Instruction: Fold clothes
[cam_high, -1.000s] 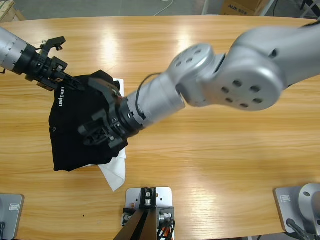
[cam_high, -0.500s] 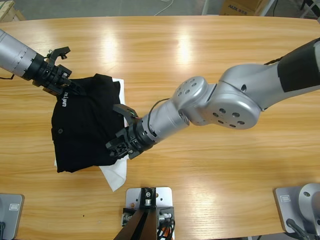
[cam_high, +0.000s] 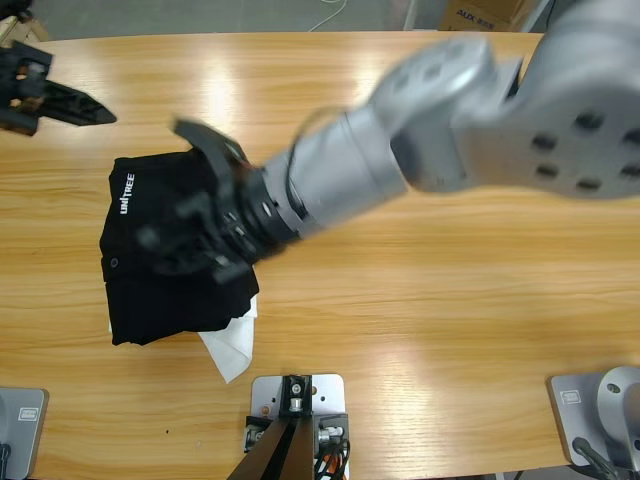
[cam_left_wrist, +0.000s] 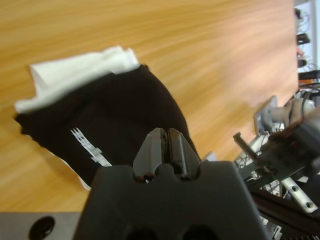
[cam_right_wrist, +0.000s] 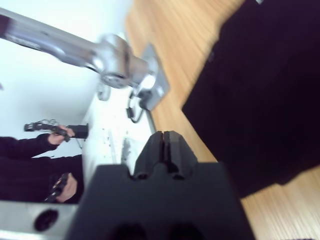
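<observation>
on the left half of the wooden table (cam_high: 420, 300) your black t-shirt (cam_high: 165, 285) lay bunched into a rough folded block, with a white garment (cam_high: 232, 350) poking out from under its lower edge; your left gripper (cam_left_wrist: 165, 145) sat well clear at the upper left corner, jaws pressed together and holding nothing; your right gripper (cam_right_wrist: 162, 142) hung over the shirt's right side, jaws likewise closed with no cloth between them, as far as the wrist view showed; you should have judged the shirt soft, light and limp, so it would sag and drag rather than keep shape; a pinch at a hem corner or a doubled edge would have served better than the slack middle, and the white piece beneath could have slid along with it; white "unitree" lettering (cam_high: 127, 193) read plainly near the shirt's upper left corner; a cardboard box (cam_high: 480, 14) beyond the table's far edge carried print too small to read.
</observation>
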